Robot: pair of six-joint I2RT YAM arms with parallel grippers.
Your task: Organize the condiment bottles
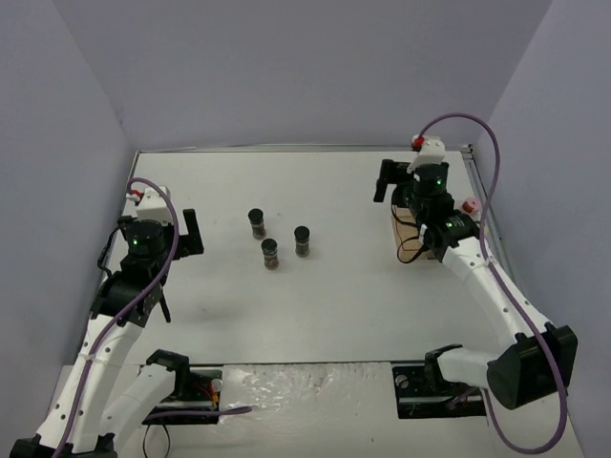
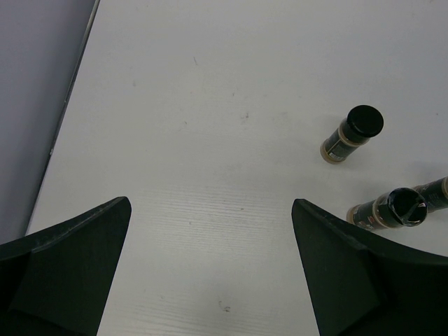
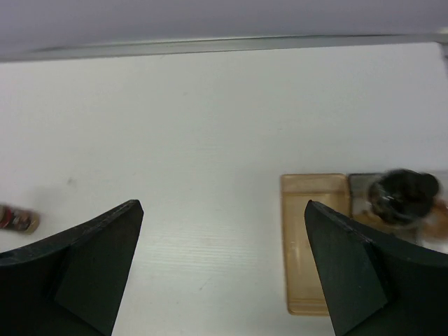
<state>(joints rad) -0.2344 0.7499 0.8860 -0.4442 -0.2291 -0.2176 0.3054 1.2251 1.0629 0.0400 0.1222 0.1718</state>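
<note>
Bottle [image 3: 402,196] in tray [image 3: 311,245], just beside wide-spread right gripper [image 3: 222,206].

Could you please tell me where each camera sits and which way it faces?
Top external: above, behind the arms, looking down on the table; both arms show.
Left wrist: on the left arm, looking down past the open left hand at three black-capped bottles.
Right wrist: on the right arm, looking down at the table past the open right hand; tray at right.
Shared: top and left wrist show those bottles.
</note>
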